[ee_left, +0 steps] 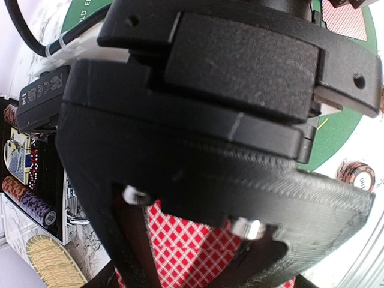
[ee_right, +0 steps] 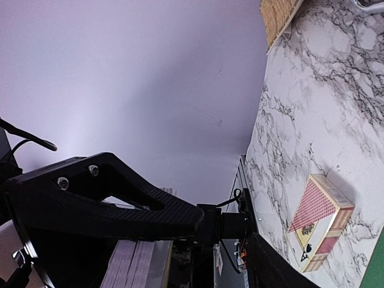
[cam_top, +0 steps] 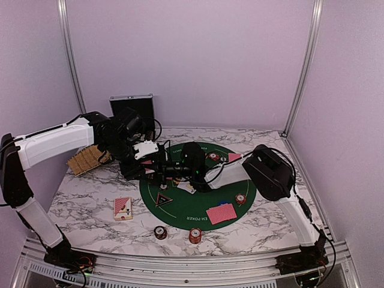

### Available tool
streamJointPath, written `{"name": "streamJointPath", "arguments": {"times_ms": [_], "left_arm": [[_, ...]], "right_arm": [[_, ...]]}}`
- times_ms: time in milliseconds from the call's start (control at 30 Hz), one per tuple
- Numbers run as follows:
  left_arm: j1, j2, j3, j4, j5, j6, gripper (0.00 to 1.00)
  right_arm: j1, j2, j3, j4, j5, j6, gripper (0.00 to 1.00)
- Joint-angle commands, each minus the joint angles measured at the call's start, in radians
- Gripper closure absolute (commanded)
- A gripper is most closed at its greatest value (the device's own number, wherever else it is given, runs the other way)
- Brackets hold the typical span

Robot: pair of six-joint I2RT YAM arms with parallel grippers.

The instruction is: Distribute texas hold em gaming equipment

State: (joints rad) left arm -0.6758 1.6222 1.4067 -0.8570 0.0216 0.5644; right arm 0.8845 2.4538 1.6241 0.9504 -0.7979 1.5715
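Over the mat's (cam_top: pixel 180 207) left edge, our left gripper (cam_top: pixel 153 163) pinches red-backed cards (ee_left: pixel 186 240); our right gripper (cam_top: pixel 174 171) stands spread beside them.

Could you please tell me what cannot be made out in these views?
Top view: the arms hide whatever is held above the green mat.
Left wrist: a black housing blocks the mat; red-backed cards run off the bottom.
Right wrist: the card stack is cut off below; grip unclear.
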Motion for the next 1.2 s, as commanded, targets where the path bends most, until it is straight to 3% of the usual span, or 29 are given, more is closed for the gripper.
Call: {"name": "streamJointPath", "arguments": {"times_ms": [0,200,400,1167], "left_arm": [[0.003,-0.012,0.011,0.003,0.012,0.000,1.00],[0.004,-0.013,0.012,0.003,0.012,0.000,1.00],[0.003,-0.013,0.018,0.003,0.010,0.000,1.00],[0.003,-0.008,0.011,0.004,-0.001,-0.002,1.00]], "right_arm": [[-0.024,-0.032,-0.037,-0.052,0.012,-0.042,0.36],[-0.048,-0.071,-0.079,-0.094,0.006,-0.089,0.33],[-0.065,-0.097,-0.114,-0.098,0.001,-0.105,0.36],[-0.110,-0.210,-0.256,-0.013,-0.010,-0.087,0.74]]}}
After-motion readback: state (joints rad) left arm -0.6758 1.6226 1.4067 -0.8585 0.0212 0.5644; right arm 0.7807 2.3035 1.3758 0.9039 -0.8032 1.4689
